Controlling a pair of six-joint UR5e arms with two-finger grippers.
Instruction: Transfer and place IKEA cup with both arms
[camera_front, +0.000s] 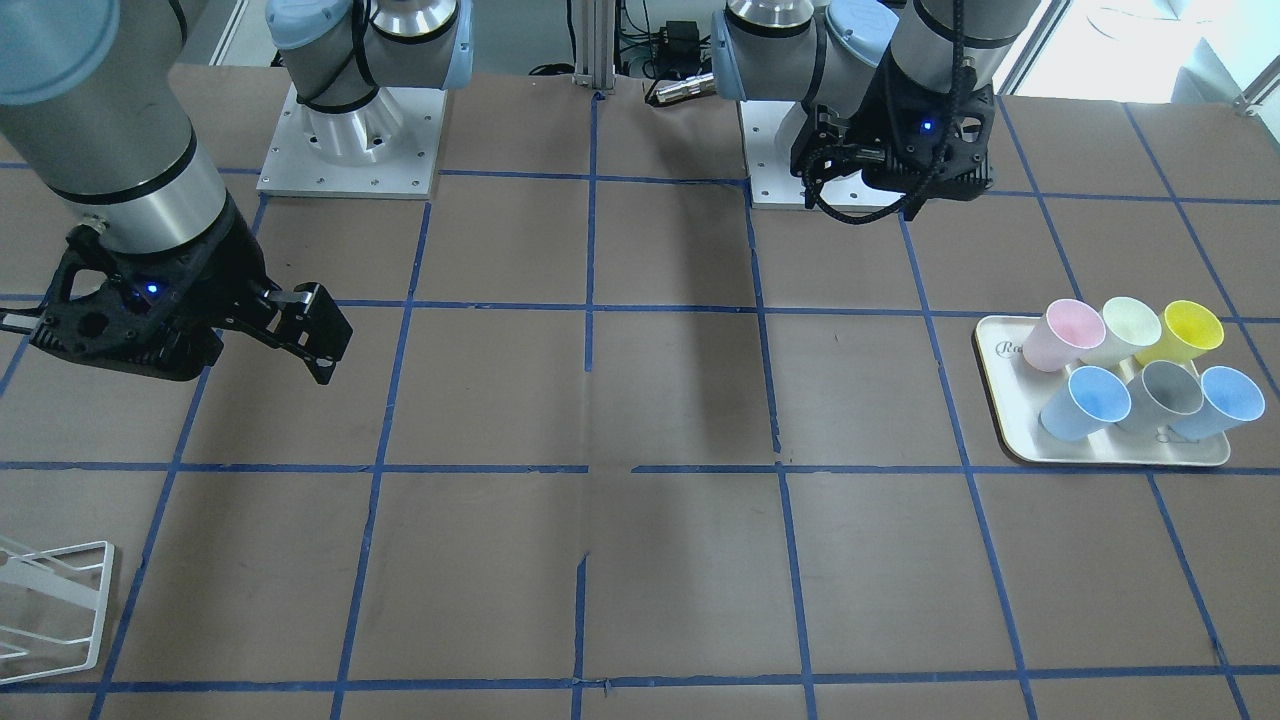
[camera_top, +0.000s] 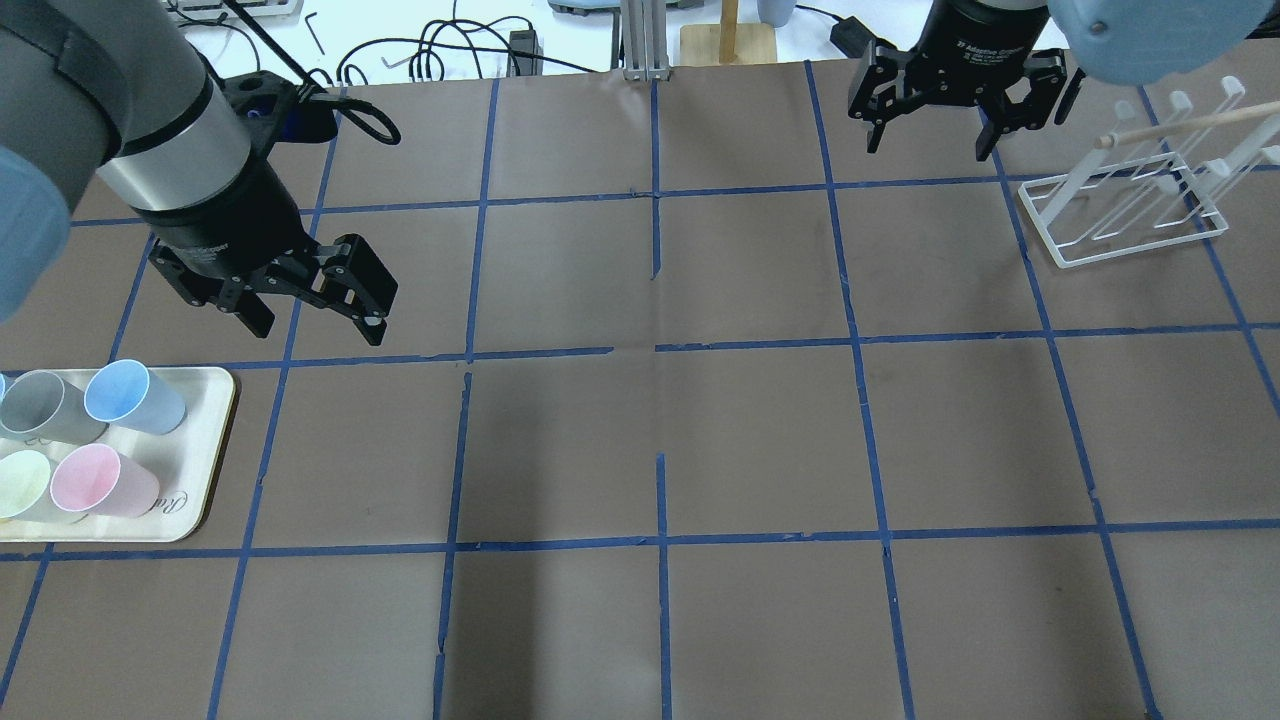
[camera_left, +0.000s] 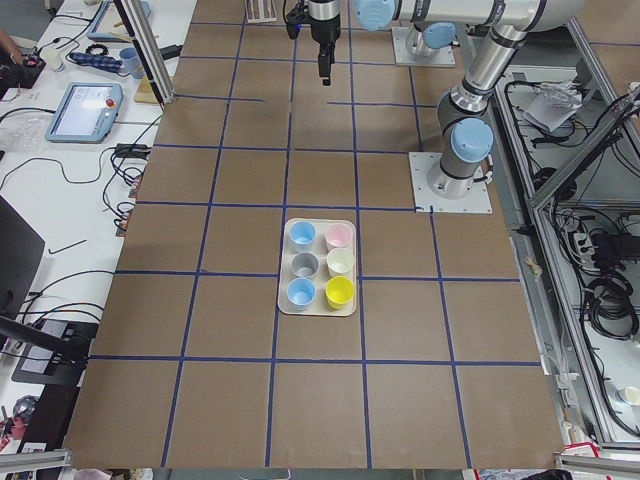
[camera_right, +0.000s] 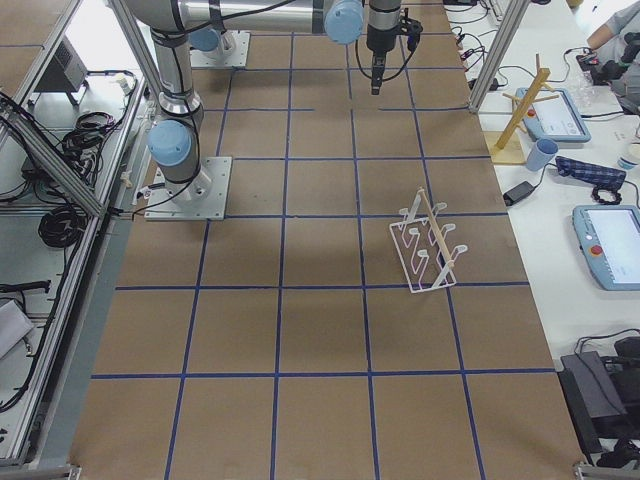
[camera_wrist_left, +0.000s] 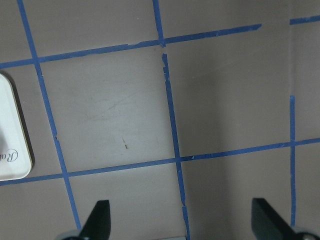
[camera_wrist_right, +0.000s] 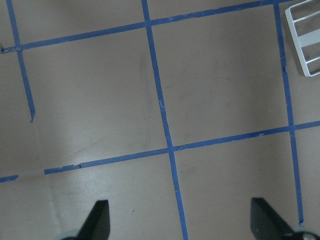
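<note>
Six cups stand on one white tray (camera_front: 1100, 455) at the robot's left end of the surface (camera_top: 660, 440); in one row, the IKEA cup (camera_front: 1085, 403) and its blue twin (camera_front: 1222, 402) flank one grey cup (camera_front: 1160, 392), and I cannot tell which blue is which; behind them are one pink cup (camera_front: 1062, 335), one pale green cup (camera_front: 1120, 330) and one yellow cup (camera_front: 1185, 333); there are two claws, both spread wide and holding nothing; the left claw (camera_top: 318, 322) hangs near the tray, the right claw (camera_top: 928, 145) near the one white rack (camera_top: 1120, 215).

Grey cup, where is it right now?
In the front-facing view the grey cup sits on the white tray at the right, the robot's left side, between one blue cup and its blue twin.
</note>
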